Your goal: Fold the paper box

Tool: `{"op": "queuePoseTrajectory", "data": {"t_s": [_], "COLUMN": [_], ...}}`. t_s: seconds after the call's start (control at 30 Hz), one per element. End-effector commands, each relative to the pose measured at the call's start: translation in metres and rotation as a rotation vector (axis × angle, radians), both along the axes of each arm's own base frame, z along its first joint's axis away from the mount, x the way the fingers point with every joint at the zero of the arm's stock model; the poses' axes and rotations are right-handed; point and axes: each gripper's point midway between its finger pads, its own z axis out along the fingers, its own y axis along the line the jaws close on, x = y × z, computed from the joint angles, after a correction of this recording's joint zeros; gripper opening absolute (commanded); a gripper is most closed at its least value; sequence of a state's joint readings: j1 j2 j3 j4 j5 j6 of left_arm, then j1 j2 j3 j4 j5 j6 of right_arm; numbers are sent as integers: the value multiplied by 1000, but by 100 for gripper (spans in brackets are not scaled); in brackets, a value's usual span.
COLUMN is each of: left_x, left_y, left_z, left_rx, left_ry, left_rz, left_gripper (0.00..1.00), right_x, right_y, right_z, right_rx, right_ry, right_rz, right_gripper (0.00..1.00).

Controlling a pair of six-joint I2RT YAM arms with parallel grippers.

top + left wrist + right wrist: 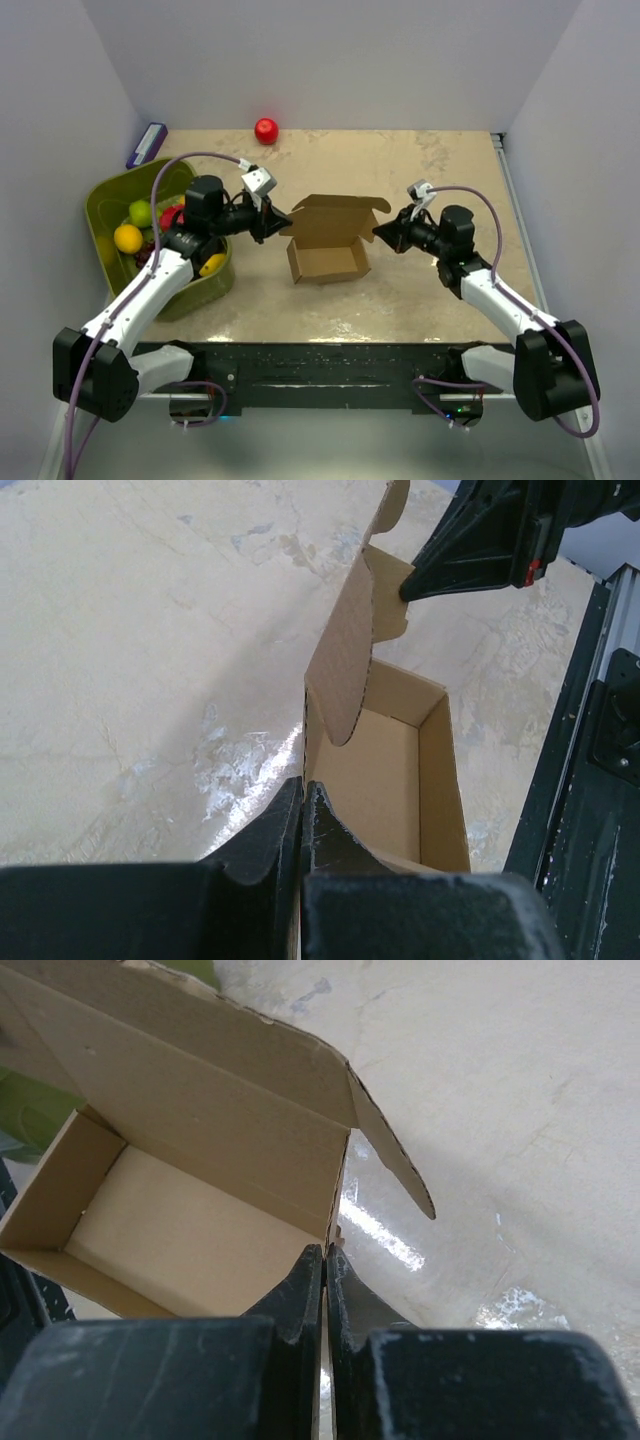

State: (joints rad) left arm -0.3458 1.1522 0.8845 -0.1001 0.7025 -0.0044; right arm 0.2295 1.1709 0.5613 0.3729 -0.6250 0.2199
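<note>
- Paper box: an open brown carton, held between the two grippers. Its long axis runs from one gripper to the other and its mouth faces up.
- Lid: it stands up from the long wall on the far side of both hands and leans slightly away from them, with a tabbed flap at each end.
- Left gripper: it meets the end of the box nearest to it. Its fingers are pressed together, with only a thin brown line of cardboard between them, clamped on the lid's side flap at that end.
- Right gripper: it meets the opposite end in the same way. Its fingers are closed tight on the lid's side flap.
- Left wrist view: the box stretches straight ahead of the left gripper. The lid is seen almost edge-on, and the right gripper shows at the far end, beside the lid's flap.
- Right wrist view: the bare box floor opens ahead and to the left of the right gripper. The lid's inner face rises above it, and one flap hangs free, pointing down toward the table.
- Top view only: a green bin of fruit lies behind the left gripper, beside its arm. A red ball rests well beyond both hands, near the back wall.
</note>
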Motion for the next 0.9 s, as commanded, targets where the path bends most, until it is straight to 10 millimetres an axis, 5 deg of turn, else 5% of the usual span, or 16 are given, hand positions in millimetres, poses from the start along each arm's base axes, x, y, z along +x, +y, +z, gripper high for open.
{"op": "queuePoseTrajectory", "data": {"t_s": [0.0, 0.23, 0.67, 0.7, 0.87], "left_x": [16, 36, 55, 55, 68], "left_y": [2, 6, -11, -13, -26], "left_z": [-3, 6, -17, -32, -44], "left_rx": [6, 18, 118, 139, 142], "left_ry": [-9, -96, -157, -150, -194], "left_rz": [48, 201, 463, 469, 552], "left_gripper": [0, 0, 0, 0, 0], "right_x": [4, 3, 18, 19, 23], "right_y": [6, 8, 0, 5, 12], "right_z": [12, 12, 20, 18, 12], "right_rx": [-51, -65, -66, -72, -94], "right_ry": [-90, -147, -222, -220, -227], "right_rz": [-68, -250, -556, -551, -593], "right_gripper": [0, 0, 0, 0, 0]}}
